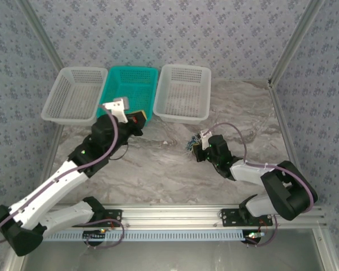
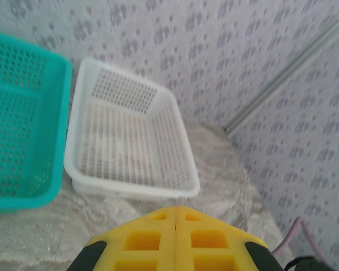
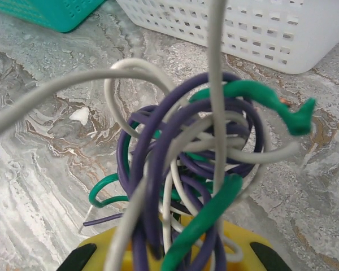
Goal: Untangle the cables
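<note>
Top view: a small tangle of thin purple, white and green cables [image 1: 191, 145] sits toward 3 o'clock over the grey marbled counter [image 1: 158, 169], at the tip of the right end effector [image 1: 199, 148]. The left end effector [image 1: 137, 121] hovers at 10 o'clock beside a teal perforated plastic basket [image 1: 129, 84], which is flanked by the left white basket [image 1: 73, 96] and the right white basket [image 1: 183, 93].

Left wrist view: the yellow fingers [image 2: 141, 240] are pressed together at 6 o'clock, gripping nothing. The right white basket [image 2: 130, 141] lies ahead and the teal one [image 2: 22, 130] at 9 o'clock.

Right wrist view: at 6 o'clock the yellow end effector [image 3: 169, 254] is clamped on the cables [image 3: 198, 164], which loop up toward 12 o'clock.
</note>
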Action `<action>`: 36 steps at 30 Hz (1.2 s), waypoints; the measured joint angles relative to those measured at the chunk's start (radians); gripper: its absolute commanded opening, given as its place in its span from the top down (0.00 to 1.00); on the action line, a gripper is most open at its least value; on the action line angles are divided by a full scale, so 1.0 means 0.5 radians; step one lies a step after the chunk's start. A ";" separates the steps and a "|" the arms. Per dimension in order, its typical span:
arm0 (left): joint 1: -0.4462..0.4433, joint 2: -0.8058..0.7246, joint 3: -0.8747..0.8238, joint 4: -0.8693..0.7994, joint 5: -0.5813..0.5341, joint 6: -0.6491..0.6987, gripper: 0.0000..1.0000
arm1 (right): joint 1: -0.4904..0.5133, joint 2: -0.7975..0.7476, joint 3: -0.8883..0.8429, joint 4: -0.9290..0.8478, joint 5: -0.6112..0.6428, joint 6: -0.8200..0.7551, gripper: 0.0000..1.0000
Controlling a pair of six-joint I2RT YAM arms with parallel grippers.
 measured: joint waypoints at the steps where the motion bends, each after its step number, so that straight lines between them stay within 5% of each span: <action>1: 0.002 -0.011 -0.013 0.018 -0.009 -0.001 1.00 | 0.000 0.000 0.000 -0.001 -0.005 0.005 0.93; 5: 0.002 0.084 -0.069 0.109 0.079 0.000 0.97 | 0.000 -0.027 0.003 -0.026 -0.090 0.024 0.94; 11: 0.001 0.524 -0.119 0.249 0.492 0.090 0.58 | 0.000 -0.317 0.002 -0.198 -0.264 0.097 0.97; 22: 0.000 0.882 -0.255 0.607 1.273 0.436 0.37 | -0.223 -0.700 0.103 -0.504 -0.562 0.357 1.00; 29: -0.003 1.020 -0.236 0.726 1.471 0.526 0.37 | -0.253 -0.657 0.296 -0.710 -0.815 0.579 1.00; 34: -0.018 1.155 -0.211 0.820 1.495 0.497 0.64 | -0.252 -0.636 0.336 -0.747 -0.918 0.670 1.00; 36: -0.027 1.161 -0.211 0.852 1.486 0.484 0.83 | -0.250 -0.636 0.339 -0.764 -0.931 0.690 1.00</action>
